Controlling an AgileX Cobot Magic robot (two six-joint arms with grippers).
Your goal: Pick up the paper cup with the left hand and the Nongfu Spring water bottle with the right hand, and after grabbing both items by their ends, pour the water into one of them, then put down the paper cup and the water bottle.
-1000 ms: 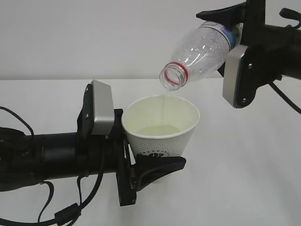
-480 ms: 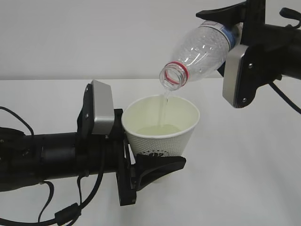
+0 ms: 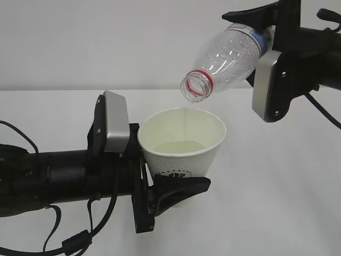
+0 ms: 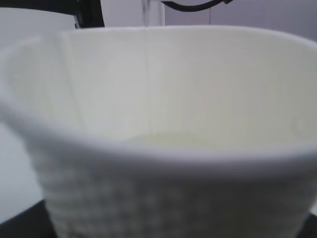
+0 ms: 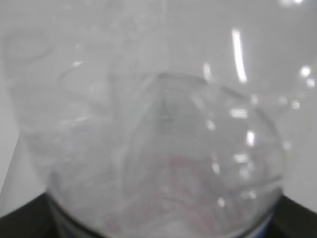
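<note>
**Mia:** How far along is the job?

**Ben:** Both things are picked up. The left tool (image 3: 178,188) is clamped on the bottom part of the paper cup (image 3: 184,146), so the cup sits upright in its fingers. The right tool (image 3: 261,26) is clamped on the back end of the Nongfu Spring water bottle (image 3: 226,61).

**Mia:** Where is the bottle's mouth?

**Ben:** It tips down, away from the right tool, just above the cup's rim but not touching it.

**Mia:** Is the pouring done?

**Ben:** Nearly, I think. There is some water (image 3: 178,146) at the bottom of the cup, and only a thin thread is falling in. The bottle looks almost empty.

**Mia:** What is left?

**Ben:** Tip the bottle back up. Then put the cup and the bottle down on the surface (image 3: 277,186) and let go. Both are up in the air now.
</note>
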